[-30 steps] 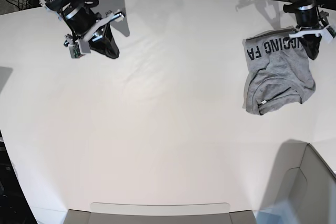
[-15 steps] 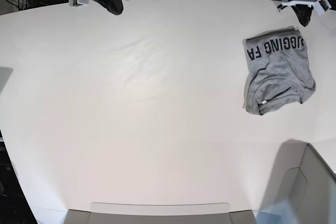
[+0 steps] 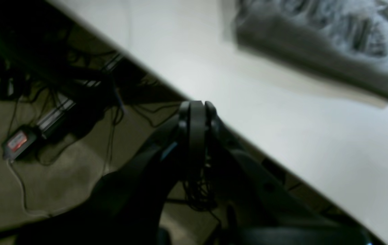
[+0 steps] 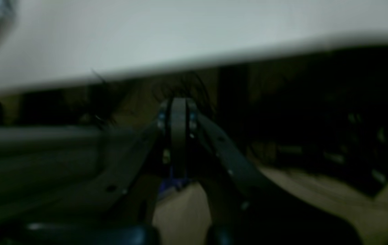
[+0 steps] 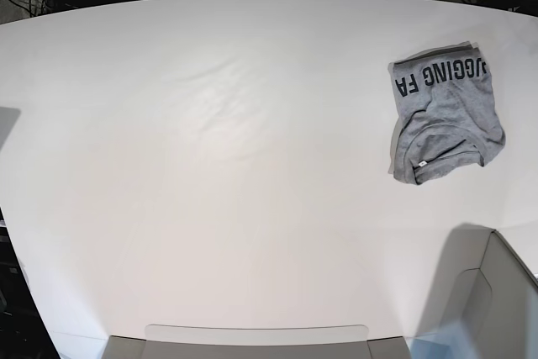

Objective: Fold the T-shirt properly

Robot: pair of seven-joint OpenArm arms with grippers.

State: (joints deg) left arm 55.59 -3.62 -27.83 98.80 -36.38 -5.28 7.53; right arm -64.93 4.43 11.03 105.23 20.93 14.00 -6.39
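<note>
T-shirt [image 5: 444, 117] first: it lies folded small on the right side of the white table [image 5: 252, 166], black letters facing up, white tag near its front edge. My right gripper [image 4: 178, 112] is pinched shut with nothing in it, out past the table edge. My left gripper [image 3: 196, 114] is pinched shut and empty too, beside the edge, near the shirt.

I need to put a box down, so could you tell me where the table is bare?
Bare: everything left of the T-shirt, from the far edge of the table to the near one. Taken: the far-right patch under the shirt and the near-right corner, where a grey bin stands. Both grippers are back beyond the far edge.
</note>
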